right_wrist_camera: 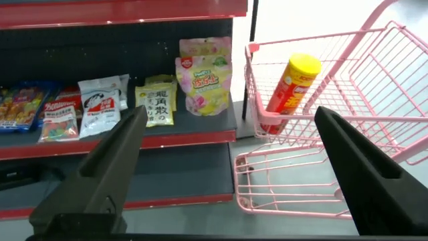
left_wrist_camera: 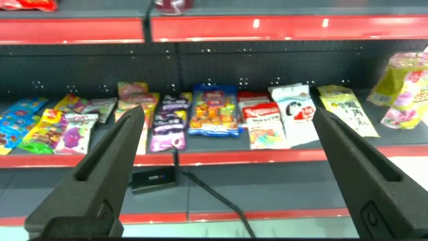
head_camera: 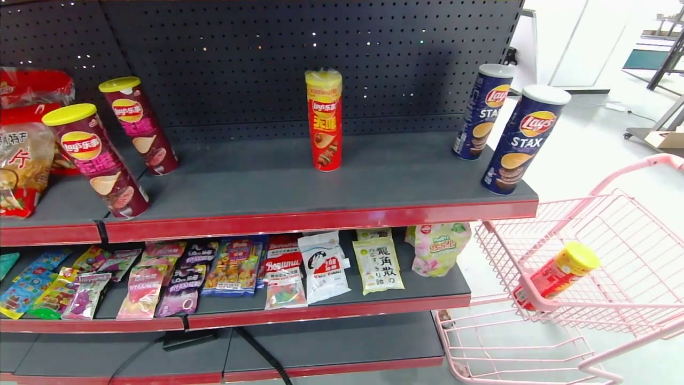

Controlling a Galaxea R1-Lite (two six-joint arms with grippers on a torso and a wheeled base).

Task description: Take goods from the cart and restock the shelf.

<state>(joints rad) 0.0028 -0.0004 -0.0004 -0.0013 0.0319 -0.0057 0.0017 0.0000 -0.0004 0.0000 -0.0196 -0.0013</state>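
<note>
Step in hand: the pick, not yet begun. Neither arm holds anything.

- Cart: pink wire, taken here as the landmark. One can, red with a yellow lid, lies tilted in the upper basket. Its foot sits in the basket corner nearest the shelving and its lid points up and away from that corner
- Right gripper: fingers spread wide, nothing between them. It hangs outside the cart, short of the basket and well apart from the can, with the can ahead of it
- Left gripper: also spread and empty. It is farther from the cart and faces the lower shelf with its row of packets
- Top shelf: on the robot's left of the cart. Two blue cans stand at the end nearest the cart. A twin can stands upright farther from the cart, with bare board between it and the blue pair

Judgement: the right arm is the one to use, since it already faces the basket. You need to clear the cart's rim and come down into the basket. Turn the wrist to match the can's lean and close across the middle of the body, not the lid. The wire walls look tight at that corner, so watch the far finger for a snag. The likely slot is the bare board beside the twin can
</note>
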